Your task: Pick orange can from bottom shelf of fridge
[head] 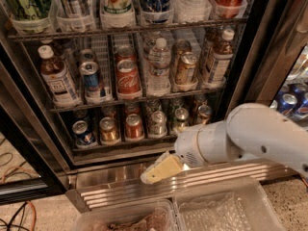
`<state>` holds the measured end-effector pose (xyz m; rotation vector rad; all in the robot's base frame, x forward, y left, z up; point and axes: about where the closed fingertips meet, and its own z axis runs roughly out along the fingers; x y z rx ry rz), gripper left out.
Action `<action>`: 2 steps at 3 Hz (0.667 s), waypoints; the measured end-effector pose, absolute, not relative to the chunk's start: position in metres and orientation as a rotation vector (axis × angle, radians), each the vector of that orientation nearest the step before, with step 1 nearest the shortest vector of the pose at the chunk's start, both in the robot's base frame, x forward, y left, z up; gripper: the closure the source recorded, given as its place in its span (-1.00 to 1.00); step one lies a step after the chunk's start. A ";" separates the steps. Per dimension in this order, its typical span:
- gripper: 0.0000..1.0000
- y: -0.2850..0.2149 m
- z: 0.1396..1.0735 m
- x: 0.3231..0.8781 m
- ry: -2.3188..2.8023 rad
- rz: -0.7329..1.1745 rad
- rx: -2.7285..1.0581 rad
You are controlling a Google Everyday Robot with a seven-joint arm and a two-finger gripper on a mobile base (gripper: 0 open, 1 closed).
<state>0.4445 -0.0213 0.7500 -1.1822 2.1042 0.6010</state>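
The orange can [109,130] stands upright on the bottom shelf [126,145] of the open fridge [29,124], second from the left in the front row. A blue can [83,134] stands to its left and a redder can [134,126] to its right. My gripper [161,170], with yellowish fingers [166,167], hangs in front of the ribbed steel base panel [120,189]. It is below the shelf, to the right of the orange can and apart from it, and it holds nothing.
Silver, green and copper-brown cans [156,124] fill the shelf's right lanes. Taller tiers above hold bottles [57,78] and cans. Two clear plastic bins [226,208] sit at the lower edge. The black door frame [250,57] stands to the right. Cables [19,211] lie on the floor at left.
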 end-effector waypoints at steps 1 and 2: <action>-1.00 0.012 0.731 0.466 2.045 0.655 -1.101; -1.00 0.046 0.706 0.482 1.985 0.702 -1.055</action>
